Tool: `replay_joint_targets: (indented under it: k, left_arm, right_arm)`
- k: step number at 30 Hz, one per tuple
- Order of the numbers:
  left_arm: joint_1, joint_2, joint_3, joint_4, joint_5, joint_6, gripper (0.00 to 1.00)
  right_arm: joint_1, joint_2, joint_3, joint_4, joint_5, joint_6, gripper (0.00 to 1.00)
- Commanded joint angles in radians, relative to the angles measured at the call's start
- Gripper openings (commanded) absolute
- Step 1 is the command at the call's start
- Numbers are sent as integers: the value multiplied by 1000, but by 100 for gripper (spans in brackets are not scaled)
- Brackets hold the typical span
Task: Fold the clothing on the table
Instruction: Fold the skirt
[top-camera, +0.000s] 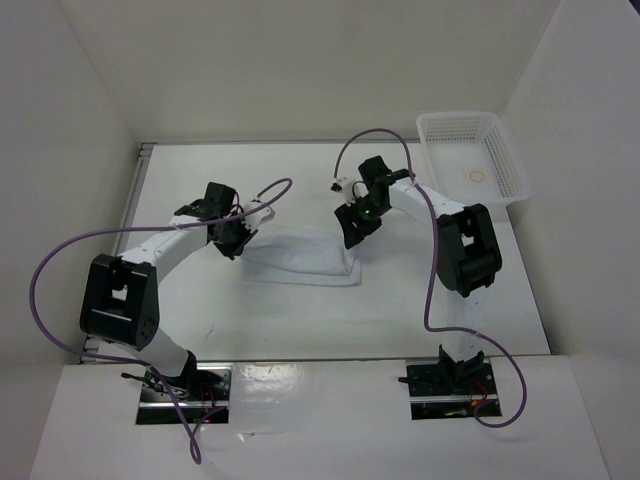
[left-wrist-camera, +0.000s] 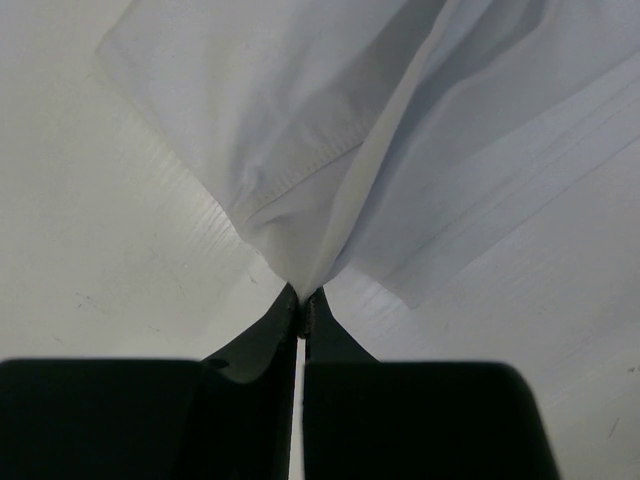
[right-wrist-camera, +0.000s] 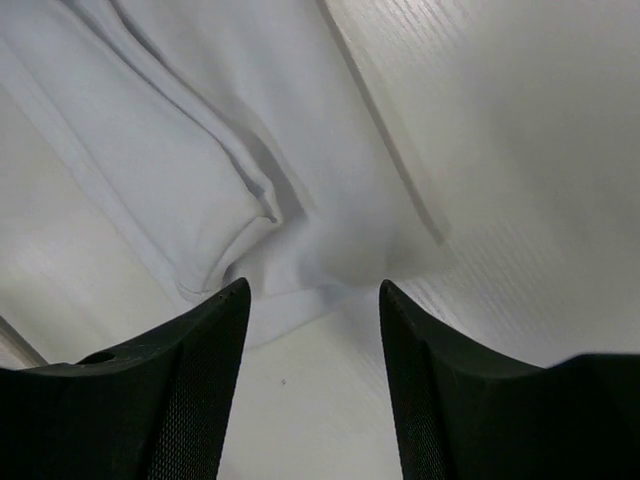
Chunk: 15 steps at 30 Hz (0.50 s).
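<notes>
Table (top-camera: 300, 320): white, flat, everything rests on it.

Clothing (top-camera: 300, 262): white garment, creased, lying between your two grippers. Its long axis runs left to right across the table, with one end at each tool.

Mesh basket (top-camera: 470, 155): beyond your right gripper and off to its right, well apart from the clothing.

Your left gripper (left-wrist-camera: 303, 300): fingers together, clamped on a bunched, hemmed bit of the clothing. The fabric fans out ahead of the tips.

Your right gripper (right-wrist-camera: 313, 292): fingers apart, nothing pinched. A folded edge of the clothing lies just ahead of them.

Left gripper (left-wrist-camera: 303, 300) clamped — right gripper (right-wrist-camera: 313, 292) agape
</notes>
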<state>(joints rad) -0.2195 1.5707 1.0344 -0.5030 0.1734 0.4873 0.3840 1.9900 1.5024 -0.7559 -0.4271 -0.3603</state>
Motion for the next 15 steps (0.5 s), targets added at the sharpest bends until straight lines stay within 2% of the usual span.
replay_joint_targets:
  k: [1, 7, 15]
  left_arm:
    - [-4, 8, 32, -15, 29, -24, 0]
    - [-4, -1, 23, -16, 29, -42, 0]
    - [-4, -1, 23, -16, 29, -52, 0]
  right_arm:
    - [7, -13, 7, -20, -113, 14, 59]
    - [7, -3, 7, -30, -186, 14, 58]
    - [7, 29, -2, -20, -205, 4, 57]
